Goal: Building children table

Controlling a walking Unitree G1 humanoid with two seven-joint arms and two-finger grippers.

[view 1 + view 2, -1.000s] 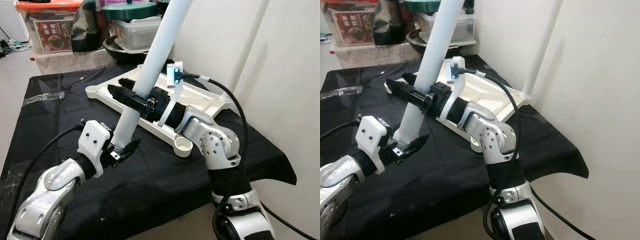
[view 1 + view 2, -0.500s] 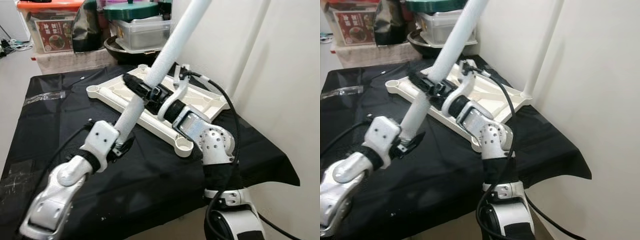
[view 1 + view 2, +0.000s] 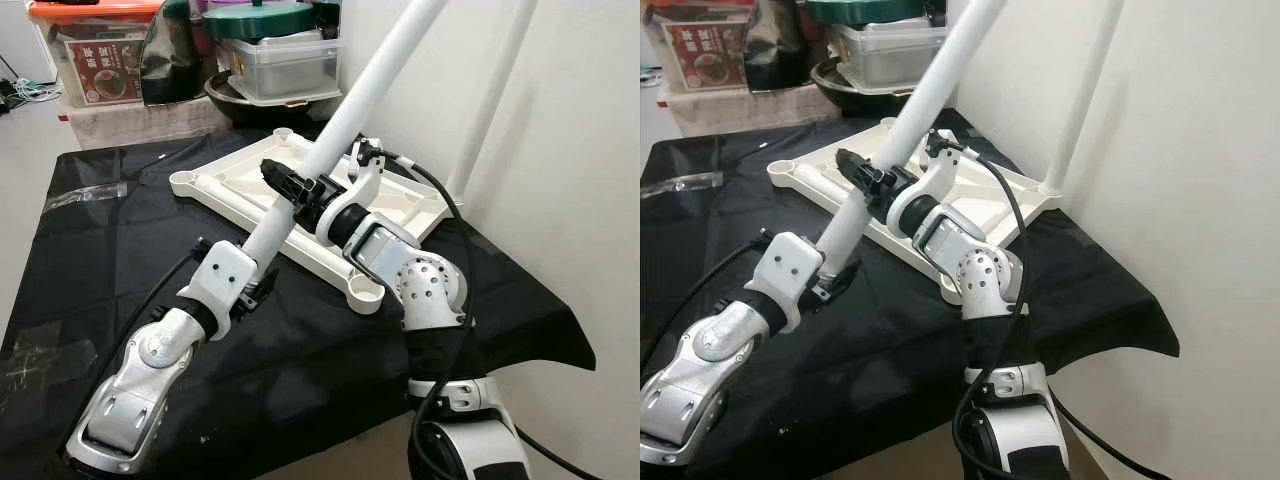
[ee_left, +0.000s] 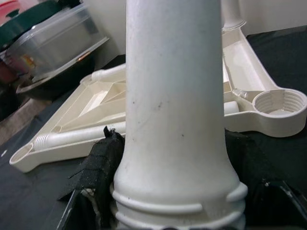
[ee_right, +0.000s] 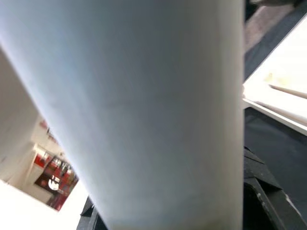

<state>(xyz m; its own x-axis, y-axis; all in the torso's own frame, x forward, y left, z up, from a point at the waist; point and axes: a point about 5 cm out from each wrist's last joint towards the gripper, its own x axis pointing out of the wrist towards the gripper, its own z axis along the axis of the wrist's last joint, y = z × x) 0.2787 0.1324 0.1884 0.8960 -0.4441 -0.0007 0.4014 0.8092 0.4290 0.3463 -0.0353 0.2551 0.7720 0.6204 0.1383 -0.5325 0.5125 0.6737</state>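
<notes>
A long white table leg (image 3: 370,90) slants from low on the left up to the top right, held by both grippers. My left gripper (image 3: 255,287) is shut on its threaded lower end (image 4: 175,206), just above the black cloth. My right gripper (image 3: 296,188) is shut around the leg's middle (image 5: 144,110). Behind them the white tabletop (image 3: 235,185) lies upside down. Its empty near corner socket (image 3: 366,292) is a short way right of the leg's lower end. Another leg (image 3: 497,95) stands upright in the far right corner.
A black cloth (image 3: 110,250) covers the work table, and its front and right edges drop off close by. Storage boxes (image 3: 95,60), a dark bowl and a clear lidded container (image 3: 285,65) crowd the back. A white wall (image 3: 580,150) runs along the right.
The leg has tilted further over to the right. My left arm has stretched forward, carrying the lower end closer to the tabletop. My right gripper has moved back along with the leg.
</notes>
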